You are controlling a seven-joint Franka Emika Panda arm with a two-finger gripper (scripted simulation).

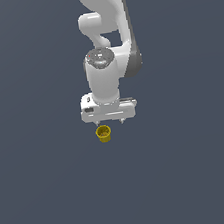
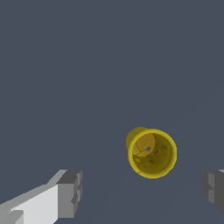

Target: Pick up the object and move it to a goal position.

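Below the gripper (image 1: 110, 122), on the flat grey floor (image 1: 54, 192), stands the cup (image 1: 103, 134), upright with its hollow mouth facing up. From the exterior view it sits just in front of the fingertips and a little toward that view's left of their midline. The wrist view shows the cup (image 2: 152, 152) from above, off centre between the two fingers (image 2: 70, 192), which stand wide apart and hold nothing. No goal marker shows in either picture.

The step in hand looks like the approach before the grasp. To do it well, the arm should first slide forward until the cup lies on the line between the fingertips, not ahead of it, and only then go down. Descending now would likely bring the fingers down beside the cup or onto its rim and tip it. The cup is narrower than the open span, so there is room to spare. The fingers should reach well below the rim before closing, gripping the ribbed wall squarely. A light, hollow cup may skid if one finger touches first, so centring matters most.
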